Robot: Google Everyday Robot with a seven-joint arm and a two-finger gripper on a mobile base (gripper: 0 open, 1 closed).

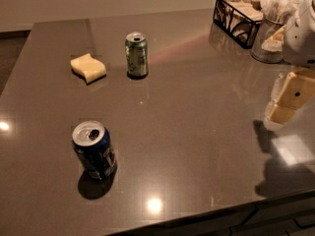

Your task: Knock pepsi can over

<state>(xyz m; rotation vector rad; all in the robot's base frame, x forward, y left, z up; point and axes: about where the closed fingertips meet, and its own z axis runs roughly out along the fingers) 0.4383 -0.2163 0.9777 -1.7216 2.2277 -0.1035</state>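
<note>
The pepsi can (pixel 94 150) is dark blue with a silver top and an opened pull-tab hole. It stands upright on the grey table near the front left. My gripper (pixel 288 100) is at the far right edge of the view, pale yellow under a white arm housing (pixel 301 33). It hovers well above the table top, far to the right of the pepsi can and not touching it.
A green can (pixel 137 54) stands upright further back, with a yellow sponge (pixel 88 68) to its left. A black wire basket (pixel 238 14) and a metal cup of napkins (pixel 268 38) sit at the back right. The table's front edge (pixel 211 215) runs along the bottom.
</note>
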